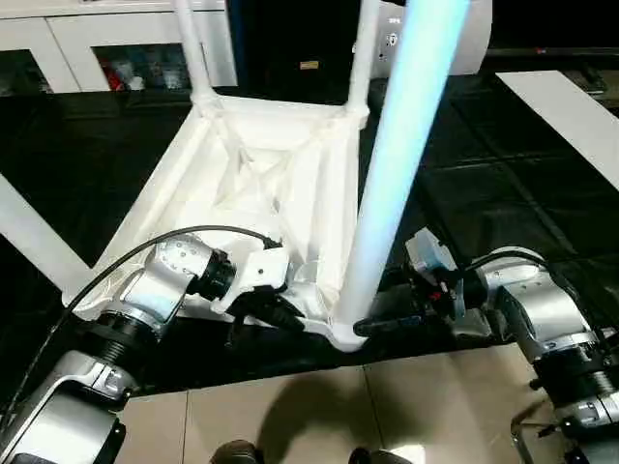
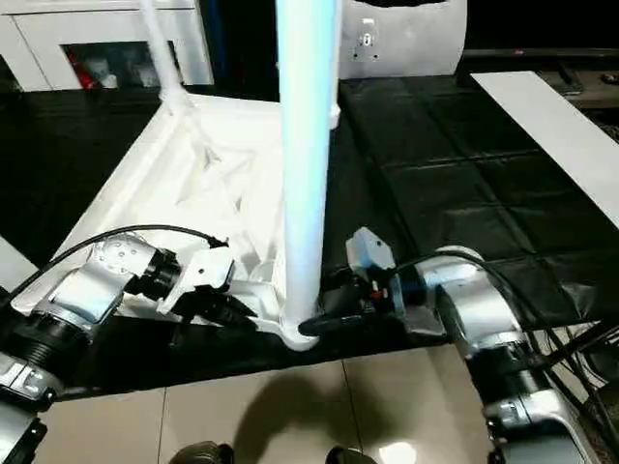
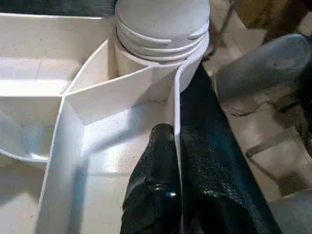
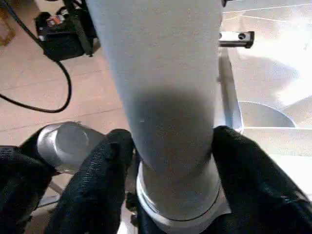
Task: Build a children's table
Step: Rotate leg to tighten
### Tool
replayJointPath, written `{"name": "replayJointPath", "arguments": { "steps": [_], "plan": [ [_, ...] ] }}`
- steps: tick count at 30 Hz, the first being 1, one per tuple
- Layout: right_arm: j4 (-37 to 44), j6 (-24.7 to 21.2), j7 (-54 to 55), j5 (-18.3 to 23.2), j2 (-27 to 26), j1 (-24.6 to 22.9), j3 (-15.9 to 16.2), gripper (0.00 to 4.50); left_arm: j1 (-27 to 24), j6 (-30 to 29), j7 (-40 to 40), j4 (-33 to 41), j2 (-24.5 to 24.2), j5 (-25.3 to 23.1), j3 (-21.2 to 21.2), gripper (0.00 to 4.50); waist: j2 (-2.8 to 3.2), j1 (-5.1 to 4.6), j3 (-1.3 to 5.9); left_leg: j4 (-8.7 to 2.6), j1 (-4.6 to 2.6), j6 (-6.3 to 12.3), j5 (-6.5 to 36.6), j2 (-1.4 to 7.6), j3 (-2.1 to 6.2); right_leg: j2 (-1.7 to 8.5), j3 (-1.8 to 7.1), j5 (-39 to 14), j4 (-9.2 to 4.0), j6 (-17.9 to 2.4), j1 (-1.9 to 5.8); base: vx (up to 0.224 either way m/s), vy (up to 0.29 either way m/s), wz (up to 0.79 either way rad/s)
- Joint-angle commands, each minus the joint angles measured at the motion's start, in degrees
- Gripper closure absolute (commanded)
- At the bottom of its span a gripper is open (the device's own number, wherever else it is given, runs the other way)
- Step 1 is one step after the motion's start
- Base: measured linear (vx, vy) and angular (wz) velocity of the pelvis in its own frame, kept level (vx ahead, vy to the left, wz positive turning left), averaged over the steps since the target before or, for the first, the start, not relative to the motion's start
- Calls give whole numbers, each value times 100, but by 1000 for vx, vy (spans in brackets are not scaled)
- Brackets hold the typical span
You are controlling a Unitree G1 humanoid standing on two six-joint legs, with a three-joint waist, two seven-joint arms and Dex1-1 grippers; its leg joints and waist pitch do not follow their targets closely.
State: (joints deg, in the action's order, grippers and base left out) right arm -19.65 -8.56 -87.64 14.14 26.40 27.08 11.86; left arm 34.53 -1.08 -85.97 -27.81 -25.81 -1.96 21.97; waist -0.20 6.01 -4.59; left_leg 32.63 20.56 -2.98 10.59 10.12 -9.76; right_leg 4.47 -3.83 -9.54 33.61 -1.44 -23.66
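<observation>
Screwing in the near-corner leg looks like the step here, so the grip is what matters. The right tool (image 4: pixel 168 161) has its two black fingers (image 4: pixel 100 170) on either side of the leg (image 1: pixel 392 184), low down just above the threaded collar, and they look pressed against the tube, so I'd call that holding the leg. The left tool (image 3: pixel 168 161) is pinched almost flat on the thin side wall of the tabletop (image 1: pixel 280 184), one finger inside the rim and one outside, right by the corner socket (image 3: pixel 163 29).

The tabletop lies upside down on the dark table (image 1: pixel 484 145), ribs up, with its near corner at the table's front edge. Two more legs (image 1: pixel 191 48) stand in the far corners, and a fourth (image 1: pixel 34 237) seems to stick up at the left, with its base showing just left of the left arm.

My take on doing it well: keep the leg dead upright while turning, since it's long and a little tilt at the base will probably cross the thread. Short twists, regrip low, and let the left tool hold the rim firm so the top doesn't spin or slide off the front edge. I can't tell how far the thread has gone in
</observation>
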Motion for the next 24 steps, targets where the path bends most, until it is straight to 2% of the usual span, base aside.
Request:
{"name": "replayJointPath", "arguments": {
  "steps": [1,5,10,18,19,20,21,22,23,24],
  "plan": [
    [-41,18,-136,94,0,90,95,200,-16,59,-335,-56,61,-114,419,450,-65,-24,391,-307,-27,616,633,320,20,405,267,-939,-280,-1482,344,0,0,0],
    [-103,-13,-263,128,13,119,178,233,-11,109,-372,-84,39,-129,447,450,-68,2,389,-306,-30,583,648,314,19,400,269,-982,-283,-1453,342,0,0,0],
    [-93,-113,-369,149,-6,105,207,251,-7,138,-393,-125,29,-129,448,450,-73,11,376,-306,-25,575,699,311,23,401,271,-1098,-292,-1422,334,0,0,0],
    [396,-704,-254,422,-2,-154,176,257,-12,-105,-159,-107,104,-96,360,450,-69,19,363,-326,-27,466,836,314,33,407,278,-1381,-317,-1312,328,0,0,0],
    [668,-982,23,487,-42,-311,158,257,-17,-278,50,-67,172,-116,301,450,-71,26,357,-327,-35,459,826,316,26,400,283,-1367,-327,-1294,324,0,0,0],
    [853,-1139,313,476,-123,-430,146,257,-29,-447,223,-14,237,-132,260,450,-34,54,353,-328,-50,452,784,327,36,400,290,-1302,-313,-1293,309,0,0,0],
    [1003,-1240,587,448,-213,-531,133,257,-43,-612,371,41,300,-137,222,450,-51,32,344,-343,-35,427,782,331,28,384,298,-1266,-315,-1276,320,0,0,0],
    [1207,-1400,1055,385,-398,-673,111,257,-61,-856,622,120,430,-123,153,450,-81,17,327,-359,-20,375,855,318,33,395,297,-1427,-336,-1226,323,0,0,0],
    [1331,-1475,1456,309,-585,-767,86,257,-68,-1070,831,181,563,-86,85,450,-68,-3,273,-396,-31,274,1230,298,45,408,280,-2169,-423,-1058,297,0,0,0],
    [1406,-1625,1928,248,-856,-819,27,257,-57,-1327,1088,234,751,-40,2,450,-81,-30,246,-393,-34,215,1394,277,56,422,272,-2645,-474,-904,288,0,0,0]
  ]
}}
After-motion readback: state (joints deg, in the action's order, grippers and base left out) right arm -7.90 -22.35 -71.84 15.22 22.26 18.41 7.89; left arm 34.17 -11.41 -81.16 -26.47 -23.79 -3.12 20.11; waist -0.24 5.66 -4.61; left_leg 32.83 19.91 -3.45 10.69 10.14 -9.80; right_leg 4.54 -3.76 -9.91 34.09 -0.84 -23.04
